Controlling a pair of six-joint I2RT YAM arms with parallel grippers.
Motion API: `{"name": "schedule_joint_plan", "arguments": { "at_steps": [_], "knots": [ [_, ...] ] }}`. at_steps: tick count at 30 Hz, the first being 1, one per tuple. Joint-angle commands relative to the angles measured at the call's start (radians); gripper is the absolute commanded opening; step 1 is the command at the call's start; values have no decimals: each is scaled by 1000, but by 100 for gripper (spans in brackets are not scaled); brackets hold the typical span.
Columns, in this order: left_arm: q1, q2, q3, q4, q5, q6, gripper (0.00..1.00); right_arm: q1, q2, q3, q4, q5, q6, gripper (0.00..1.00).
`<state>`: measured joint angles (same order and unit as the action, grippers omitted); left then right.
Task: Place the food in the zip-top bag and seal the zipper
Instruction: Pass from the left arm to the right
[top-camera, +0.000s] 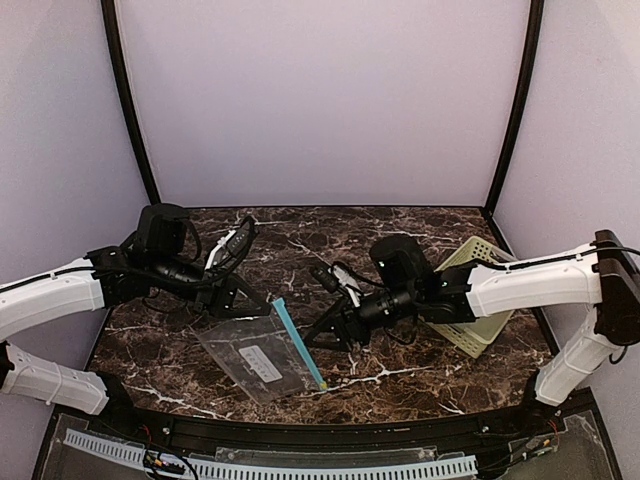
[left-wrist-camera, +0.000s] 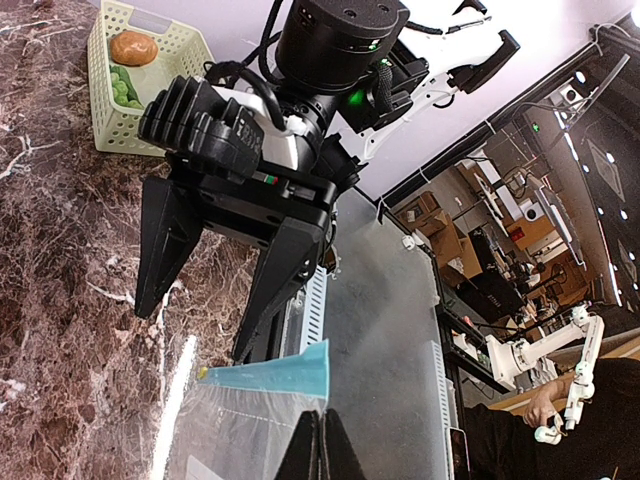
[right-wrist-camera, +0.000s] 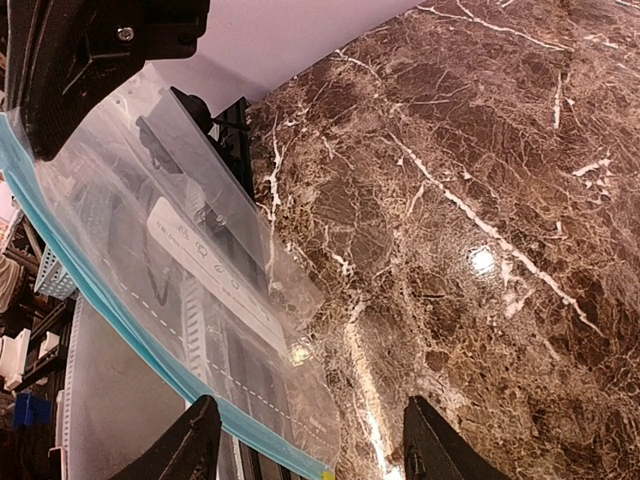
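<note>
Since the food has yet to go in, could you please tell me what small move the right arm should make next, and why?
Probably close the right gripper on the zipper: its open jaws sit right at that edge of the zip-top bag, which the left gripper pinches, while the food waits in the basket.

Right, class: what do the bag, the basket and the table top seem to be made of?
Zip-top bag: thin clear plastic film, glossy; the table shows through. Basket: pale green moulded plastic, probably rigid; regular slots. Table top: polished dark marble or a marble-look laminate; white veins, lamp glare.
</note>
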<state>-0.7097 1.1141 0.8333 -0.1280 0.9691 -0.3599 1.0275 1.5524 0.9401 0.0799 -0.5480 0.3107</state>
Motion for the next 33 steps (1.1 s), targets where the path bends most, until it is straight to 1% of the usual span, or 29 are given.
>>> {"name": "schedule_joint_plan", "arguments": {
  "at_steps": [1,33],
  "knots": [
    [-2,-5,-3,19,22,5,1,0,11,14,2,-25,-18,60],
    [-2,30,1,41,26,7,1,25,63,53,27,-63,-24,58]
  ]
}}
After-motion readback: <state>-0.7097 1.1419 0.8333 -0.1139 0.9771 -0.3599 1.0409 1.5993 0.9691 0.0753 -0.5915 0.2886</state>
